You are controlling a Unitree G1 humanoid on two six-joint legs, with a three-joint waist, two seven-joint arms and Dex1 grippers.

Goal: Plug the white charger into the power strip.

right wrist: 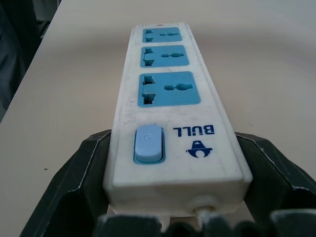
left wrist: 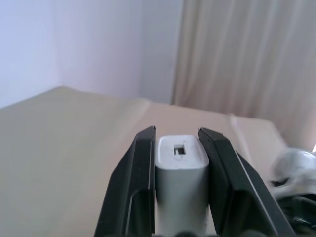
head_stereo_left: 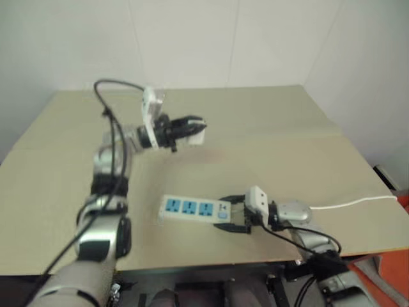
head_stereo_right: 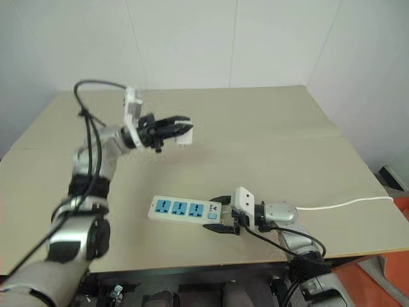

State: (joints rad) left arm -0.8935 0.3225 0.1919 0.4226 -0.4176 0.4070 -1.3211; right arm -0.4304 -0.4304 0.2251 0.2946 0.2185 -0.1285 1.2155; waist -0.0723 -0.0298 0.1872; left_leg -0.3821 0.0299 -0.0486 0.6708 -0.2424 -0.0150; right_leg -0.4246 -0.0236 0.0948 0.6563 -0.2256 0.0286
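Note:
The white charger [head_stereo_left: 198, 135] hangs well above the tan table [head_stereo_left: 268, 128], left of centre. My left gripper [head_stereo_left: 192, 130] is shut on it and points to the right. In the left wrist view the charger [left wrist: 180, 177] is squeezed between both black fingers [left wrist: 133, 187], its end face with a small slot facing outward. The power strip [head_stereo_left: 190, 208] lies flat near the table's front edge, with three blue sockets and a blue switch [right wrist: 148, 144]. My right gripper [head_stereo_left: 234, 214] clamps its switch end from both sides, as the right wrist view shows on the power strip [right wrist: 170, 98].
A thin white cable [head_stereo_left: 351, 203] runs from the strip's end across the table to its right edge. White walls stand behind the table. Black cables loop along my left arm [head_stereo_left: 108, 160].

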